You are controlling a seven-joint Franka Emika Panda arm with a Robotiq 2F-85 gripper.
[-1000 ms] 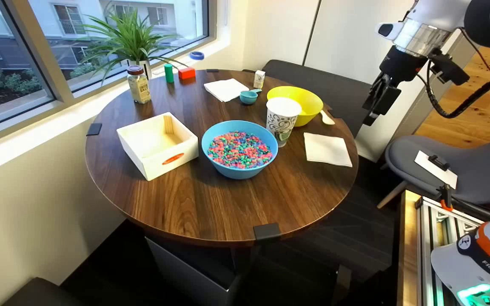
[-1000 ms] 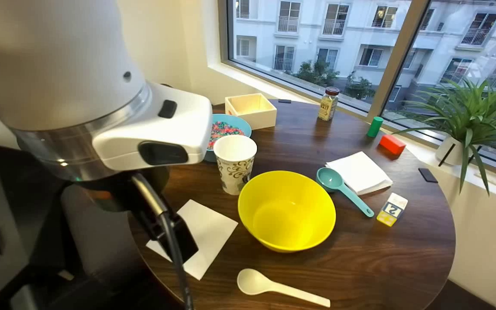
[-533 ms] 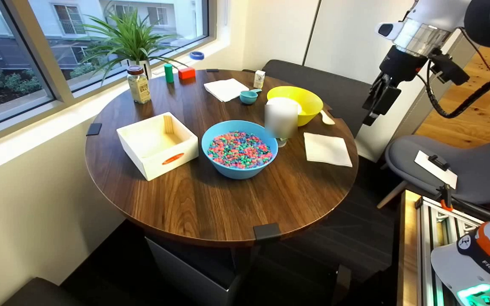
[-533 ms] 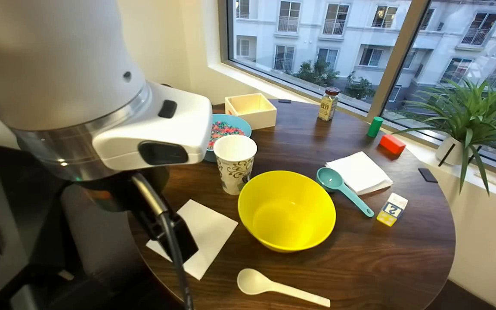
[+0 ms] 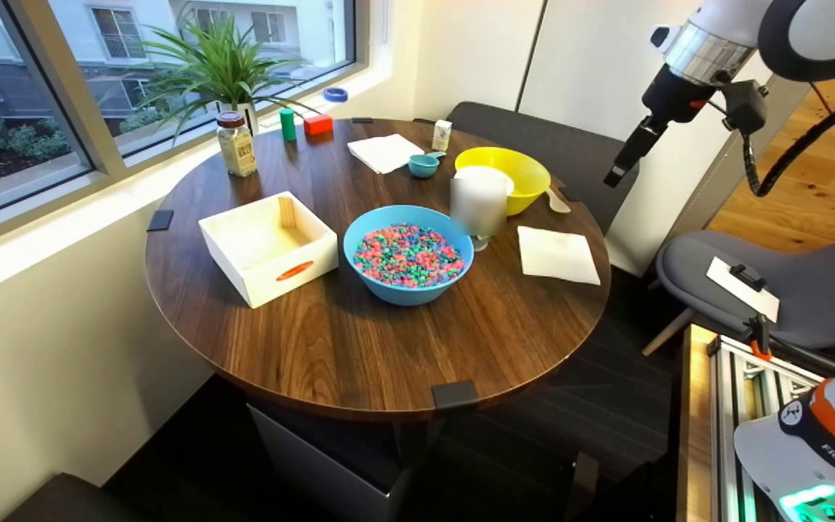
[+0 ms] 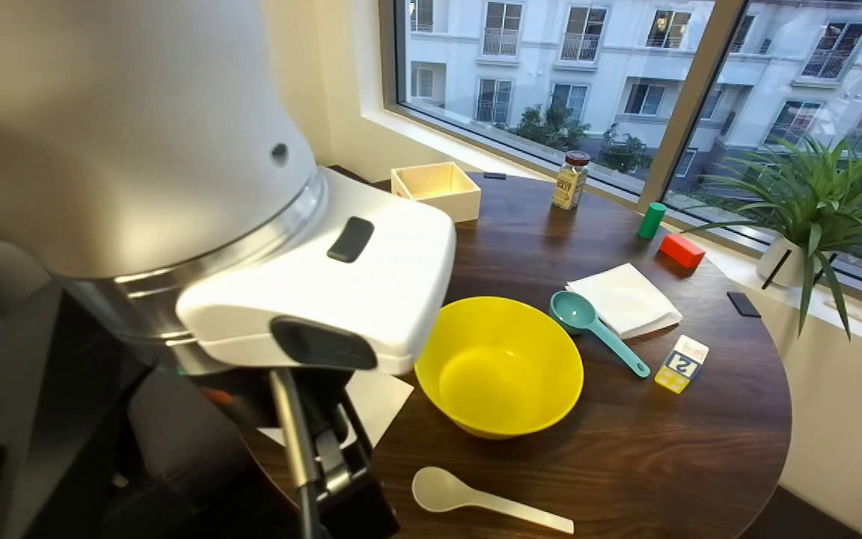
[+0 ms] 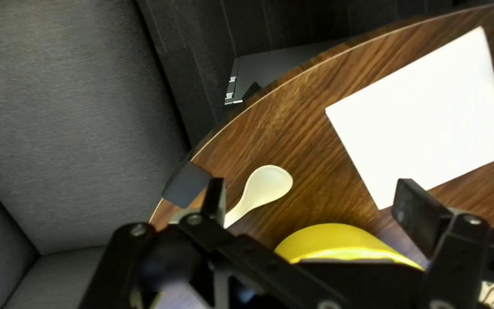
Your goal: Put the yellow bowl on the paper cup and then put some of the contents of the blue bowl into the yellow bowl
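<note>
Progress looked nil: the empty yellow bowl [image 6: 502,374] stood beside the paper cup [image 5: 480,206], stacking and filling both remained, and the jaws gaped, holding nothing.

Two bowls [image 6: 498,374] [image 5: 409,296], one paper cup [image 5: 479,206], two napkins [image 5: 558,255] [image 5: 385,153], one tray [image 5: 271,286], one jar [image 5: 238,146]

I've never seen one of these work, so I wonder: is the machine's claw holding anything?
No, in the wrist view the gripper stands open, its jaws wide apart with nothing clasped between them.
</note>
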